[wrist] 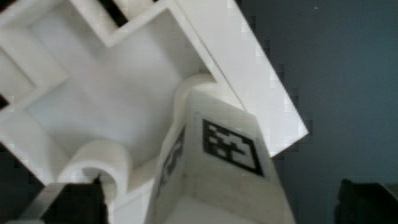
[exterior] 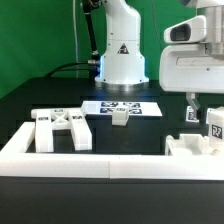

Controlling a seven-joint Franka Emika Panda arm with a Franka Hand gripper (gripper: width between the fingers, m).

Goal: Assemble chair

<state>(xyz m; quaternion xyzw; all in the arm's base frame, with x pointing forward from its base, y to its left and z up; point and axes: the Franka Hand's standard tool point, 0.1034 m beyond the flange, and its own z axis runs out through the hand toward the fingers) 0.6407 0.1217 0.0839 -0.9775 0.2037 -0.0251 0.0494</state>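
White matte plastic chair pieces, unassembled, lay on a black table [exterior: 30, 95].

- **Item one:** X-braced panel [exterior: 62, 128], flat, toward the exterior view's left, just behind the border wall [exterior: 100, 160].
- **Item two:** small block [exterior: 120, 117], at the front edge of the marker board [exterior: 122, 105].
- **Item three:** notched block [exterior: 195, 146], at the exterior view's right, close to the wall.
- **Item four:** tagged piece [exterior: 215, 125], upright, either seated in the notched block or just beside it; which could not be told. It stood directly under the gripper [wrist: 214, 205].

**Grip:** fingers [wrist: 365, 200] stood wide apart on either side of the tagged piece, with a dark gap showing on one side. Nothing was clamped.

**Risks, as judged:**
- A finger rising close by might catch the tagged piece and tip or unseat it.
- A joint not pressed home might lean or fall out.
- An off-centre descent would land a fingertip on top of the piece and shove the notched block along the table.
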